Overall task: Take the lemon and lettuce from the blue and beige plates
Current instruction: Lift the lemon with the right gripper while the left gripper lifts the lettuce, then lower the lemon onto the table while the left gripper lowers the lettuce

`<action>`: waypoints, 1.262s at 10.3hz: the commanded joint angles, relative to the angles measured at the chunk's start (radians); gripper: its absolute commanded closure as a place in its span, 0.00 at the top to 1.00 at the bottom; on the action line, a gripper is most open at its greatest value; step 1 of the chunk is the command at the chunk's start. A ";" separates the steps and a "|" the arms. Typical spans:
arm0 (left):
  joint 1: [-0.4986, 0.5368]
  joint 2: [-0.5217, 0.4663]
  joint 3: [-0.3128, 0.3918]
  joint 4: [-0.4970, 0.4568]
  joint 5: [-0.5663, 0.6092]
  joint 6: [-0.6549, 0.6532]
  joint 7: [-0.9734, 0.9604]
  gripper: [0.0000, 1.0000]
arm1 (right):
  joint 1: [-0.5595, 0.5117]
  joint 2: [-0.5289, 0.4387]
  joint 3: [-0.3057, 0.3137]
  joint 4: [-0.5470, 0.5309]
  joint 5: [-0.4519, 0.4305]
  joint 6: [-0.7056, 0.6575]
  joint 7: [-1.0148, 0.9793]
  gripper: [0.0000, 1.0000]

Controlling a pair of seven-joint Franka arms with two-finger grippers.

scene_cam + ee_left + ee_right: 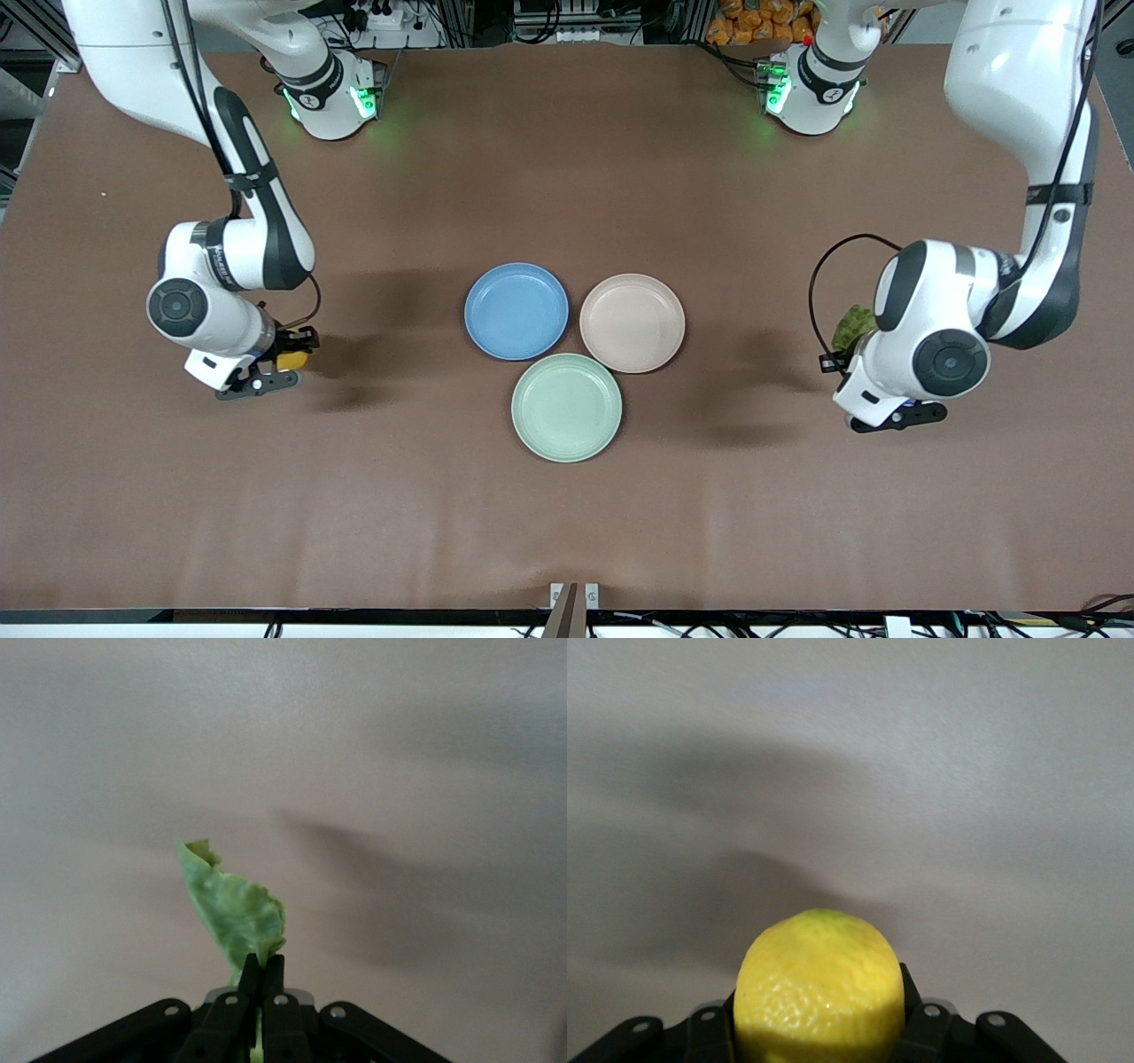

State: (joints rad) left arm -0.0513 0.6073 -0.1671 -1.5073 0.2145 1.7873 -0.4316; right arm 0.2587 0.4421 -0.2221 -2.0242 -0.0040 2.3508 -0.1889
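Front view: right gripper [285, 361] clamps the small dimpled yellow lemon [293, 360] over bare table; left gripper [842, 359] pinches the wrinkled green lettuce leaf [852, 328]. Round matte blue plate [516, 310] and beige plate [632, 322] lie empty (picking apparently done); next, set-down

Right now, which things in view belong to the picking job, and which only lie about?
Belonging to the job:
- lemon, held in the right tool
- lettuce, held in the left tool
- blue plate, bare
- beige plate, bare

Only lying about:
- mint-green plate, nearest the front camera
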 commanded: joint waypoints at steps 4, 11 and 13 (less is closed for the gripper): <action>0.050 0.097 -0.014 0.004 0.020 0.116 0.002 0.00 | -0.029 0.007 0.006 -0.100 -0.001 0.166 -0.032 0.34; 0.050 -0.006 -0.015 0.016 0.032 0.090 0.048 1.00 | -0.024 0.067 0.007 -0.093 0.002 0.236 -0.027 0.82; 0.054 -0.088 -0.014 0.016 0.029 0.054 0.114 1.00 | -0.019 0.052 0.007 -0.082 0.001 0.211 -0.026 1.00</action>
State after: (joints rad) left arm -0.0044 0.6039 -0.1770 -1.4654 0.2175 1.8766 -0.3634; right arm 0.2445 0.5048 -0.2219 -2.1142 -0.0040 2.5748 -0.2050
